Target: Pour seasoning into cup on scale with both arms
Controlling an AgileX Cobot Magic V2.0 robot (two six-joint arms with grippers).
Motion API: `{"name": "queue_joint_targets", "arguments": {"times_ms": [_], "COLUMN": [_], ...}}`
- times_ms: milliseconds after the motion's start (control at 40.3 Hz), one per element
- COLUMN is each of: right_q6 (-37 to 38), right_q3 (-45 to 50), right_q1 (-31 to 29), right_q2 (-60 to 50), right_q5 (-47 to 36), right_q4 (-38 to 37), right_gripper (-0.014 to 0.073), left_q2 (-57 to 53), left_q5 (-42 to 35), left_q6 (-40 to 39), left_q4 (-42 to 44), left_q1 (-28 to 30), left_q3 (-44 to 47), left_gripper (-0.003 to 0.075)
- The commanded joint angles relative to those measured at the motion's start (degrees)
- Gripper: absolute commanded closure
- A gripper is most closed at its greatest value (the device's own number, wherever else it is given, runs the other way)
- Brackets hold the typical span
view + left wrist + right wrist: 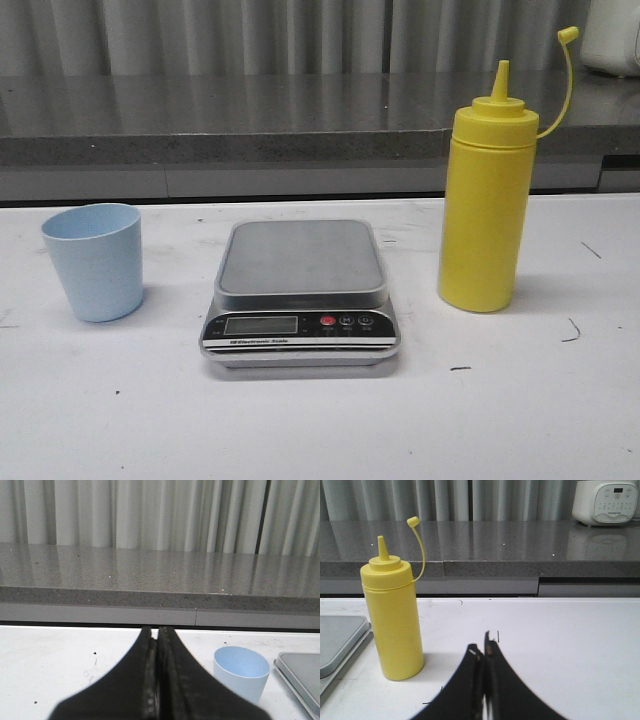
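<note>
On the white desk (320, 430) the digital kitchen scale (300, 290) sits between the light blue cup (95, 260) and the upright yellow squeeze bottle (487, 215), all apart. The left pincer (157, 645), pressed together, is near the cup; the right pincer (485, 652), also pressed together, is near the bottle. Both wrist views cut off the scale.

A white table (320, 430) is lying in the near part of the scene, showing small dark scuffs. A grey speckled counter (220, 115) is running along its far edge, pale pleated curtains (150, 512) are hanging behind, and a white appliance (606, 501) is sitting far right
</note>
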Motion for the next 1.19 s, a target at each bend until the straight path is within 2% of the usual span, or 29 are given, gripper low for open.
{"name": "queue_joint_targets", "arguments": {"times_ms": [0, 918, 1018, 1167], "right_q6": [-0.52, -0.47, -0.47, -0.52], "right_q3": [-0.18, -0.31, -2.54, -10.14], "right_q1": [-0.31, -0.31, -0.26, -0.26], "right_q2": [-1.08, -1.08, -1.08, -1.01], "right_q5": [-4.42, -5.39, -2.70, 4.05], "right_q4": [-0.72, 0.01, 1.33, 1.22], "right_gripper": [0.0660, 0.0660, 0.0660, 0.0660], "left_q2": [-1.40, -1.40, -1.40, -0.67], "left_q5": [-4.61, -4.98, -5.79, -1.86], "left_q6": [-0.74, -0.74, -0.74, -0.74], "left_q4": [-0.41, -0.41, -0.41, -0.49], "left_q1": [-0.34, -0.34, -0.44, -0.34], "left_q3": [0.79, 0.79, -1.30, -9.93], "left_gripper": [0.0740, 0.0740, 0.0740, 0.0740]}}
